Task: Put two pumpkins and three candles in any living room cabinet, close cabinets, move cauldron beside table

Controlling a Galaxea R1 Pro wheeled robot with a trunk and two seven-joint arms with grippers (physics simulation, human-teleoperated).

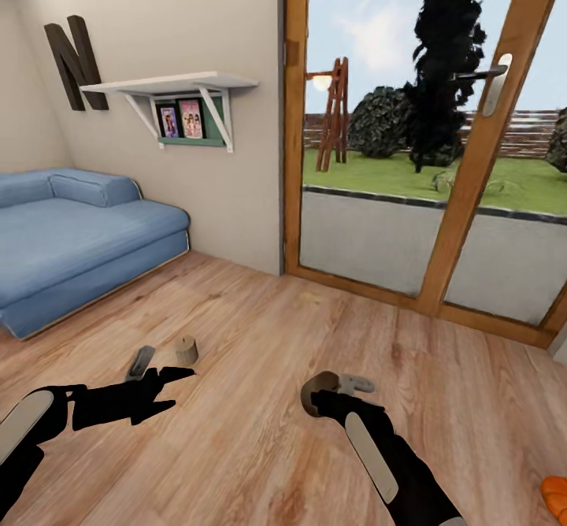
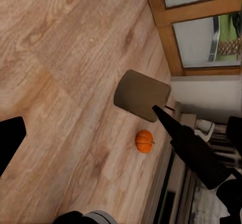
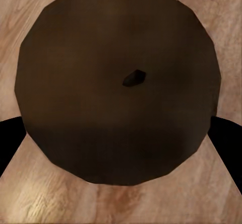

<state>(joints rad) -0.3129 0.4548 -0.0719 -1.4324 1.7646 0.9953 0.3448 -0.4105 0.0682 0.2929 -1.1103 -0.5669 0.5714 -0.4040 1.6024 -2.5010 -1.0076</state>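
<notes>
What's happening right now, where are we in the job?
The robot stands on the wooden floor facing the glass doors, with the blue sofa to its left. The right gripper holds a dark candle between its fingers. A tan candle sits at the left gripper's tip; whether it is gripped is unclear. A pumpkin lies on the floor.

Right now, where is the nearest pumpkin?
One pumpkin lies on the wood floor in the left wrist view, beyond the left gripper; an orange edge at the head view's lower right corner may be a pumpkin too.
</notes>
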